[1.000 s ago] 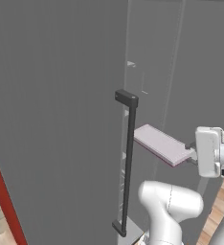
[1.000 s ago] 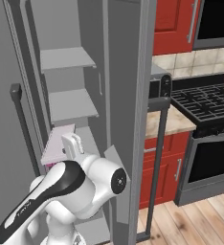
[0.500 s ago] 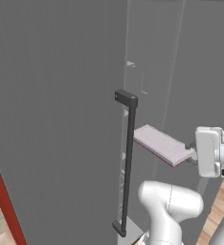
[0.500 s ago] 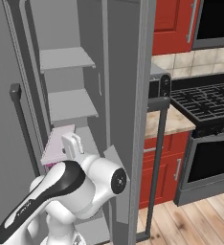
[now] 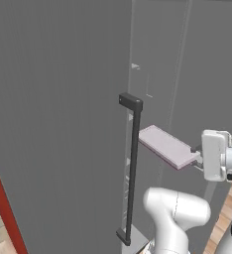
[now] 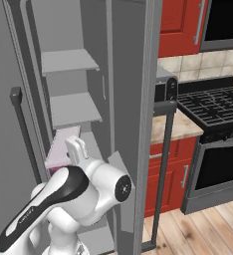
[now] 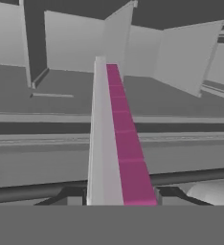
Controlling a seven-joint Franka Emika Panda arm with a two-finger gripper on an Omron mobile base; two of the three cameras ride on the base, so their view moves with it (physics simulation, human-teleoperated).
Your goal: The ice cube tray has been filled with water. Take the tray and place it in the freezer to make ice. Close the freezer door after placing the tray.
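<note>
Left base view gives you no readable writing: the gripper (image 5: 196, 159) at right-centre is clamped on the ice cube tray (image 5: 166, 146), just beside the dark handle (image 5: 132, 171) on the freezer (image 5: 53, 124); wooden floor shows at right.

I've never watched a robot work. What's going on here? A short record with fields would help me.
Setting: simulated kitchen
Held item: ice cube tray, flat, pale lavender
Gripper: shut on the tray's end
Tray position: reaching in toward the freezer, near its shelves
Freezer door: open
Left-hand door: closed, dark bar handle
Nearby: stove, red cupboards
Left to do: set tray down, close door
</note>
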